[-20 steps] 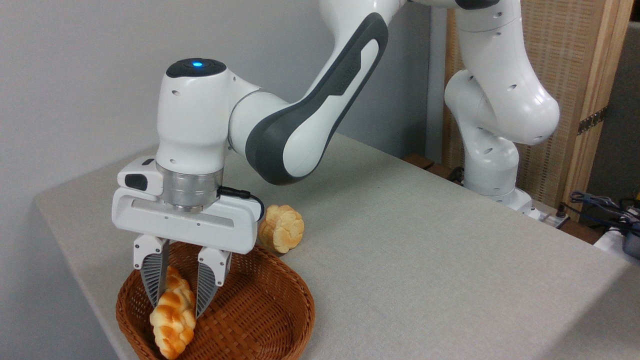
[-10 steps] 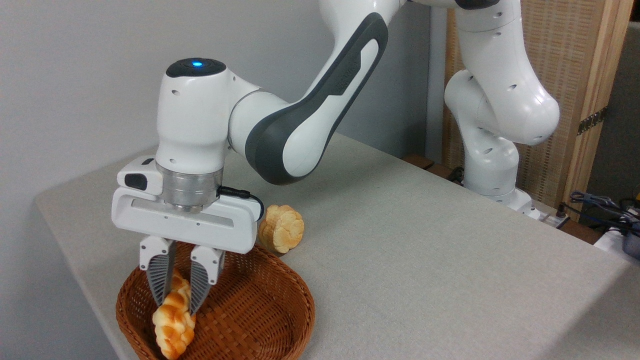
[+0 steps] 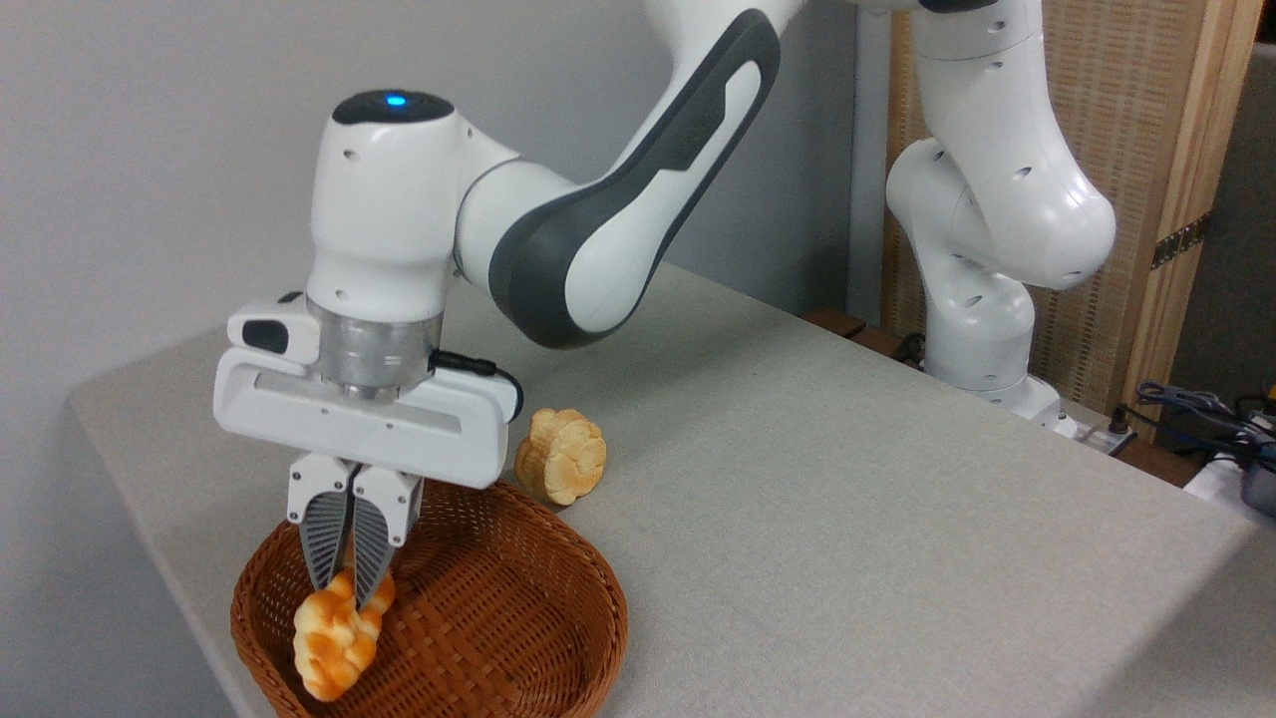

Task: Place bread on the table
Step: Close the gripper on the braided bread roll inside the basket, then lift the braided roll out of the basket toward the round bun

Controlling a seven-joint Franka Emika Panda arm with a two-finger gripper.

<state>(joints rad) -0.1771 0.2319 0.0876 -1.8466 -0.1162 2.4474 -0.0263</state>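
This looks like a robotics lab set up for tabletop trials. A white robot arm (image 3: 558,239) is bolted beside a table (image 3: 847,519) draped in plain grey-beige cloth, against a bare grey wall (image 3: 150,150). Loose cables (image 3: 1191,404) and equipment crowd the right edge (behind them stands a wood-framed woven screen (image 3: 1146,150)), and nothing homely surrounds the setup.

A basket (image 3: 518,638) sits on the bench (image 3: 847,519) at front left; the bread (image 3: 334,638) is still inside it, a bun (image 3: 561,469) just behind.

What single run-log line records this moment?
end effector: shut on bread | bread: in basket | table: not reached
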